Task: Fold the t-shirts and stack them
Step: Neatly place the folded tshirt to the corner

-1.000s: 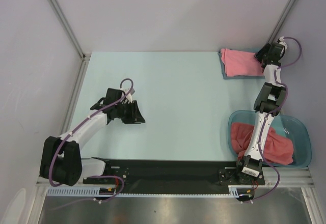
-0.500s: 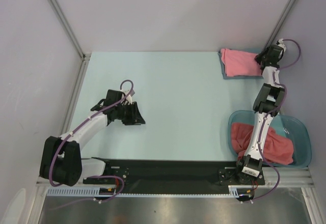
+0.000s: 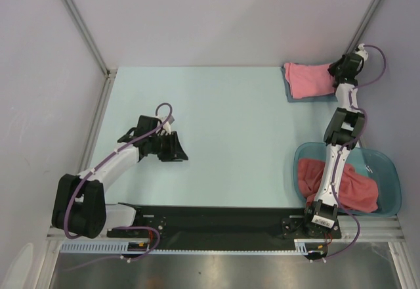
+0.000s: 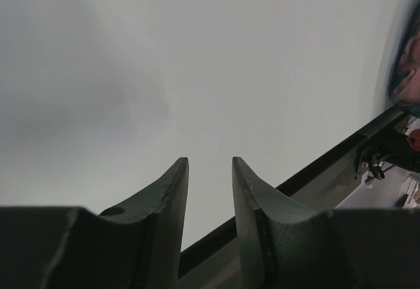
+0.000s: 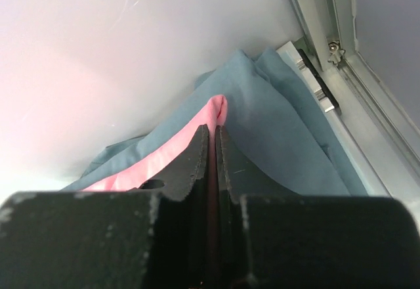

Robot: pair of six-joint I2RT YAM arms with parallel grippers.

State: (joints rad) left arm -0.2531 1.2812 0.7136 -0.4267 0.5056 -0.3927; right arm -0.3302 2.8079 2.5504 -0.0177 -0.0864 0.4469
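Where grey walls (image 3: 216, 13) meet, pale table (image 3: 230, 138), pink t-shirt (image 3: 310, 79).

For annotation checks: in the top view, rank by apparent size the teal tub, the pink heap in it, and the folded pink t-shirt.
1. teal tub
2. pink heap
3. folded pink t-shirt, though it lies farther from the camera.

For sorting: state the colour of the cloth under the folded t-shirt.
Cloth is grey-blue; right wrist view best.

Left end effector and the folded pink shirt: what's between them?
Only bare table, from left end effector to folded t-shirt, in the top view.
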